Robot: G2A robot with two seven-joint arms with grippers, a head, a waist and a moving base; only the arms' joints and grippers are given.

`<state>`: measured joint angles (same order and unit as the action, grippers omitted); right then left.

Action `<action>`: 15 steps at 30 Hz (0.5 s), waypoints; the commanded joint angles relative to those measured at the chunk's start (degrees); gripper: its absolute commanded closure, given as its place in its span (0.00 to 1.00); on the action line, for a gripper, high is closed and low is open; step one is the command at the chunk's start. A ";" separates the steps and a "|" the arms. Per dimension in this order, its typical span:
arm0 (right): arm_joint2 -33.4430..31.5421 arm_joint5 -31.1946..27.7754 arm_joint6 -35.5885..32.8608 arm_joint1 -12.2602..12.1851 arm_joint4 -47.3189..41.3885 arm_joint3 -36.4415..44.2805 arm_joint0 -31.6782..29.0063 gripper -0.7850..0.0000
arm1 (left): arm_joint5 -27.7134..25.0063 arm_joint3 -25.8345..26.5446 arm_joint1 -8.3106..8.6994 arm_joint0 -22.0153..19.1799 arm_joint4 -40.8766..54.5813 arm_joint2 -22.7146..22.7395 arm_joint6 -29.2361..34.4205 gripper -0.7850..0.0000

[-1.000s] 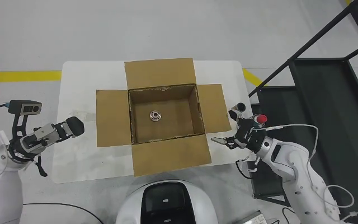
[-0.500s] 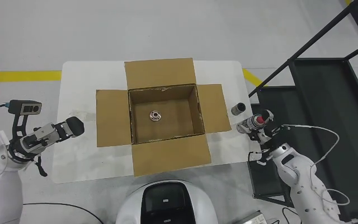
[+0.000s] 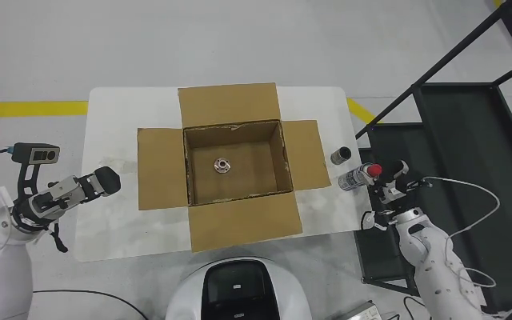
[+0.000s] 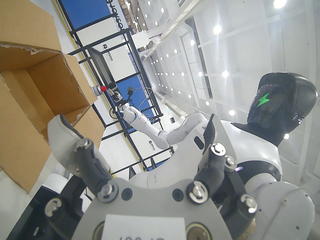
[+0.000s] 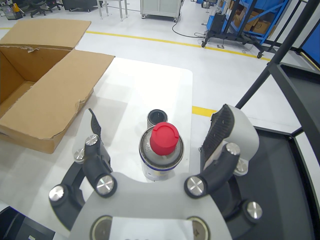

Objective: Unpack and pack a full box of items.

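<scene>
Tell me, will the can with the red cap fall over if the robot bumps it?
Probably. The can stands upright and fairly tall, so a bump near its red cap could tip it. It looks like stiff metal, so it shouldn't squash. Once down, being round, it would likely roll.

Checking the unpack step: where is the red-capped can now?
Top view: the red-capped can stands at the table's right edge, outside the box, beside a small dark cylinder and the open right pincer.

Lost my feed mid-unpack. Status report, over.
Left gripper and right gripper open, empty. Red-capped can on table by box flap, right jaws clear of it. Black cylinder close beside it. Metal part in box.
</scene>
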<state>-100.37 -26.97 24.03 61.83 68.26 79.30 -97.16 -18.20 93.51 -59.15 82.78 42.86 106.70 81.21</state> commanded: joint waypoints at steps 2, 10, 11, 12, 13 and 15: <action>0.75 -0.60 -0.06 0.08 0.19 -1.80 0.79 0.00 | 0.00 0.00 0.00 0.00 0.00 0.00 0.00 0.00; 2.47 0.30 -0.11 0.48 -0.20 -6.71 2.96 0.00 | 0.00 0.00 0.00 0.00 0.00 0.00 0.00 0.00; 2.73 0.54 -0.10 0.53 -0.08 -7.27 3.25 0.00 | 0.00 0.00 0.00 0.00 0.00 0.00 0.00 0.00; 3.04 0.75 -0.18 0.61 -0.20 -7.94 3.54 0.00 | 0.00 0.00 0.00 0.00 0.00 0.00 0.00 0.00; 3.32 1.06 -0.22 0.70 -0.54 -8.66 3.94 0.00 | 0.00 0.00 0.00 0.00 0.00 0.00 0.00 0.00; 3.94 1.50 -0.39 0.85 -0.74 -10.16 4.84 0.00 | 0.00 0.00 0.00 0.00 0.00 0.00 0.00 0.00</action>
<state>-96.66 -25.60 23.70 62.62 67.61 69.79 -92.71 -18.20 93.51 -59.15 82.78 42.86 106.70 81.21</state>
